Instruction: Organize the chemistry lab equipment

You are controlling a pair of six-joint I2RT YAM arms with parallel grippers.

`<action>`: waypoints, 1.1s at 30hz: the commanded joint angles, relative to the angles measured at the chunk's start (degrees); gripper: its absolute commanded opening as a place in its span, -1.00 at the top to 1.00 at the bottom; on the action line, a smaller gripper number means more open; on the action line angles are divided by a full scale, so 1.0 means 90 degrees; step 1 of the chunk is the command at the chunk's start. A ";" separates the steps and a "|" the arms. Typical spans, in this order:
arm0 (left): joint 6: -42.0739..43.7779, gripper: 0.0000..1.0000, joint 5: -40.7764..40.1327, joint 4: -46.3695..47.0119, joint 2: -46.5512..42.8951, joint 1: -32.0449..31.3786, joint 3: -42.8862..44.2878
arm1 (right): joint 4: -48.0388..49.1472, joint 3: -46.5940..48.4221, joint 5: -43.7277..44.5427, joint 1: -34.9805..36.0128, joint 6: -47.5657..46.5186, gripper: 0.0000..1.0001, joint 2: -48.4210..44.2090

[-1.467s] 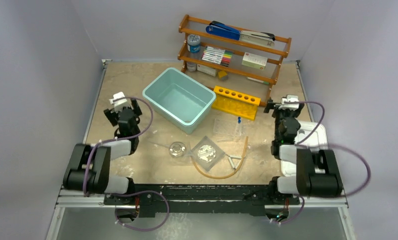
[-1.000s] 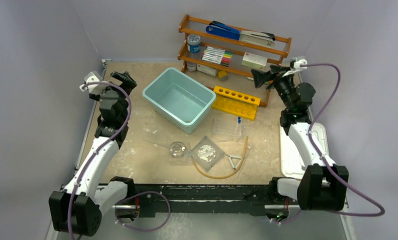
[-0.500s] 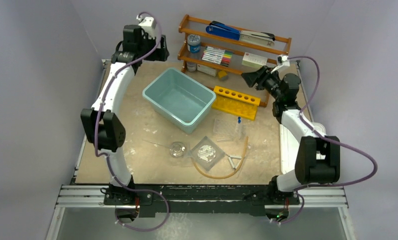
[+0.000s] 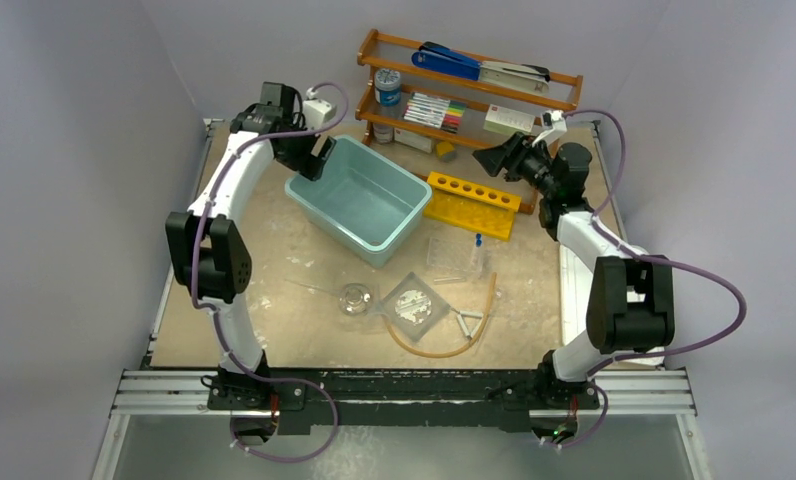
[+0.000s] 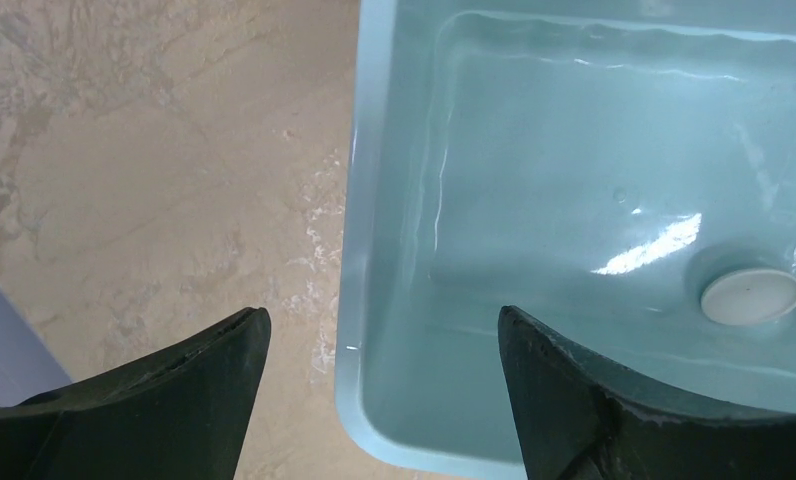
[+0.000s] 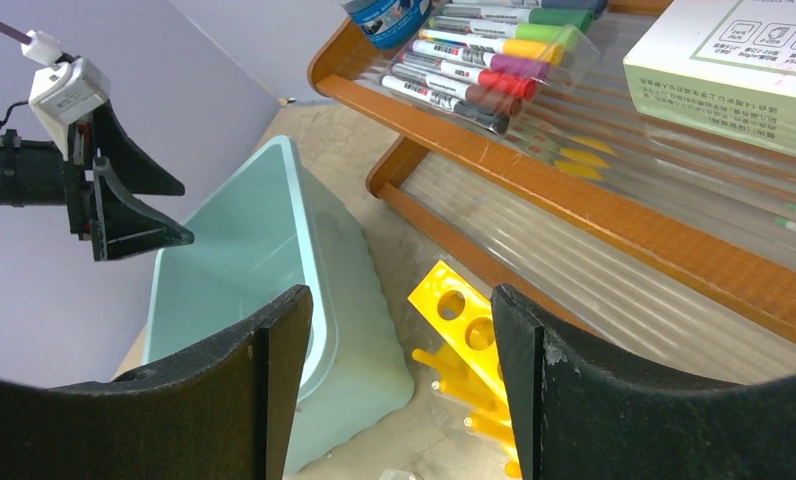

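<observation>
Scuffed beige bench [image 4: 274, 255] is sitting between grey walls [image 4: 74, 200]. Left end effector [image 5: 379, 330] is hanging open over teal bin [image 5: 359, 200], right end effector [image 6: 399, 310] gaping empty too.

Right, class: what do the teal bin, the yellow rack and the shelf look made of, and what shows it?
The teal bin: glossy moulded plastic, by its bright highlights and rounded corners. The yellow rack: probably plastic, one even bright colour with clean round holes. The shelf: likely varnished wood, orange-brown with a slight sheen; grain unclear.
</observation>
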 commanded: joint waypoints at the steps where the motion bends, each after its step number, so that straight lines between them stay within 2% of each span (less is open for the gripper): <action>1: 0.0258 -0.61 -0.0352 -0.0257 0.0201 -0.0044 0.0394 | 0.0504 0.0127 -0.0164 0.0065 0.0083 -0.39 -0.0107; 5: 0.0121 -0.11 -0.0643 -0.0268 0.0471 -0.0081 0.0397 | 0.0590 -0.0044 -0.0212 0.0087 0.0148 -0.39 -0.0086; 10: -0.0033 0.20 -0.0768 -0.0331 0.0638 -0.0104 0.0384 | 0.0603 -0.0130 -0.0221 0.0094 0.0142 -0.39 -0.0085; 13: -0.0179 0.51 -0.1019 -0.0425 0.0736 -0.0104 0.0327 | 0.0592 -0.0164 -0.0236 0.0100 0.0136 -0.40 -0.0118; 15: -0.0337 0.65 -0.1207 -0.0464 0.0734 -0.0104 0.0271 | 0.0595 -0.0199 -0.0233 0.0115 0.0126 -0.40 -0.0147; 21: -0.0990 0.81 -0.2222 -0.0565 0.0568 -0.0104 -0.0115 | 0.0548 -0.0398 -0.0066 0.0283 0.0041 -0.39 -0.0169; 25: -0.1407 1.00 -0.2837 -0.0427 0.0246 -0.0094 -0.0666 | 0.0395 -0.0432 0.0010 0.0479 -0.0045 -0.39 -0.0203; 33: -0.1881 1.00 -0.3471 -0.0697 -0.0471 -0.0089 -0.1288 | -0.0006 -0.0510 0.0340 0.0660 -0.0338 -0.40 -0.0582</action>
